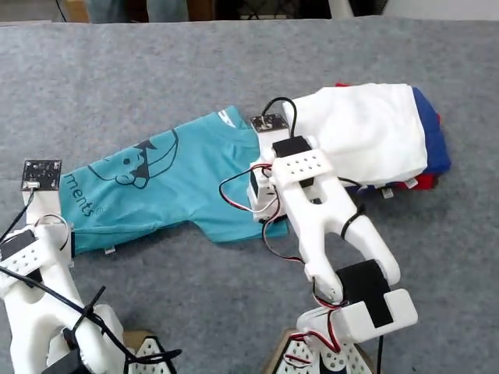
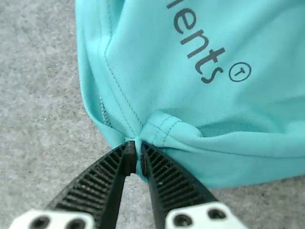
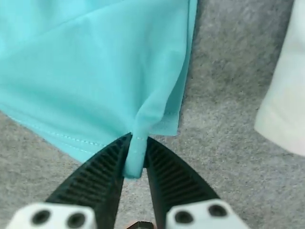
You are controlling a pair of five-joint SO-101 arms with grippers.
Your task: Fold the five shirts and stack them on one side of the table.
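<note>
Teal shirt (image 1: 179, 187) lies spread on the grey worktop (image 1: 117, 70) beside the folded stack (image 1: 374, 132); your left jaws pinch its hem, your right jaws pinch an edge near the sleeve.

spread shirt (image 1: 171, 183) on the table (image 1: 234, 62), folded stack (image 1: 374, 132) just right, perhaps touching; left gripper (image 2: 136, 160) at its left hem, right gripper (image 3: 137, 152) at its right edge.

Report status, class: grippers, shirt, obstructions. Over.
Left gripper shut on teal shirt, at hem. Right gripper shut on its sleeve edge. Shirt spread on table. Stack beside it, nothing blocking.
</note>
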